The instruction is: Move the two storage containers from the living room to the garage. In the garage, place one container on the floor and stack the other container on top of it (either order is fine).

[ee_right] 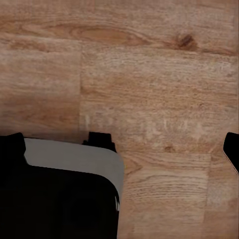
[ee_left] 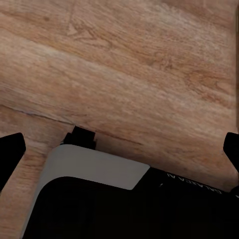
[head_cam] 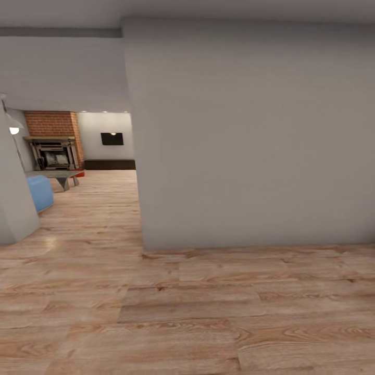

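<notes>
Facing a grey wall, living room off to the left

Looking through the head camera, a blue sofa [head_cam: 40,191] and a brick fireplace [head_cam: 52,139] are showing far down the opening, with a small red-orange shape [head_cam: 78,173] beside the low table [head_cam: 61,177]; whether it is a container cannot be told. A grey wall [head_cam: 250,135] is standing ahead. Below the left gripper [ee_left: 119,149], fingers spread wide and empty, wood planks [ee_left: 139,64] are lying. The right gripper [ee_right: 122,147] is hanging equally wide over wood floor [ee_right: 149,89].
</notes>
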### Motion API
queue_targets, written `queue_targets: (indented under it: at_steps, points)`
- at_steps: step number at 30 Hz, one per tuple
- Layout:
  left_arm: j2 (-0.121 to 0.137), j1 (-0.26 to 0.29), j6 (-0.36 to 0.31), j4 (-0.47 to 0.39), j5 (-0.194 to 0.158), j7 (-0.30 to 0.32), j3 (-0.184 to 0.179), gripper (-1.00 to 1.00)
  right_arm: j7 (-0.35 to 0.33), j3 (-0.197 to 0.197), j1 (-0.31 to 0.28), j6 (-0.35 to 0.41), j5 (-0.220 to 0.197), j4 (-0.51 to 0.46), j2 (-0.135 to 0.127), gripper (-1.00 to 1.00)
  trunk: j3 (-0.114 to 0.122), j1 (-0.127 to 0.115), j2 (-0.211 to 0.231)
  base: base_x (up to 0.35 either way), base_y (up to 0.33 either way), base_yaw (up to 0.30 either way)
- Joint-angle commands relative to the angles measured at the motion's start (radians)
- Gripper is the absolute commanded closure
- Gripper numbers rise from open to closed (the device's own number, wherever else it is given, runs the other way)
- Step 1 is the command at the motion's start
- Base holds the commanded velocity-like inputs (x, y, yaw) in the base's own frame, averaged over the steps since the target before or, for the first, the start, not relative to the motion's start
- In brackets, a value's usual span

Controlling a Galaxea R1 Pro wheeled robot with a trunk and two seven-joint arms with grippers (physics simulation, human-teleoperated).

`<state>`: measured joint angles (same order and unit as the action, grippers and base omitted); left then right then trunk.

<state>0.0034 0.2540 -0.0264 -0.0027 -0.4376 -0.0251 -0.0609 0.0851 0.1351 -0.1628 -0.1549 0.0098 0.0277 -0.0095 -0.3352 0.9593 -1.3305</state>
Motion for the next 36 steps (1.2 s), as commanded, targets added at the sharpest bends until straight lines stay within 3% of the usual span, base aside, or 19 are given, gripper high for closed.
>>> queue_targets:
  at_steps: [1, 12, 36]
  points:
    - [0.0, 0.001, -0.003, 0.0, -0.007, -0.002, -0.007, -1.0, 0.004, 0.007, -0.001, -0.005, 0.001, 0.003, 0.001, -1.0, -0.001, 0.001, -0.001, 0.323, 0.0, 0.0]
    - [0.001, 0.001, -0.003, 0.0, -0.007, -0.002, -0.007, -1.0, 0.002, 0.01, -0.001, -0.003, 0.003, 0.003, 0.0, -1.0, -0.001, 0.001, -0.001, 0.323, 0.0, 0.034]
    - [0.0, 0.001, -0.003, 0.0, -0.007, -0.002, -0.007, -1.0, 0.008, 0.006, -0.001, 0.011, -0.013, 0.003, 0.0, -1.0, -0.001, 0.001, -0.001, 0.323, 0.0, 0.269]
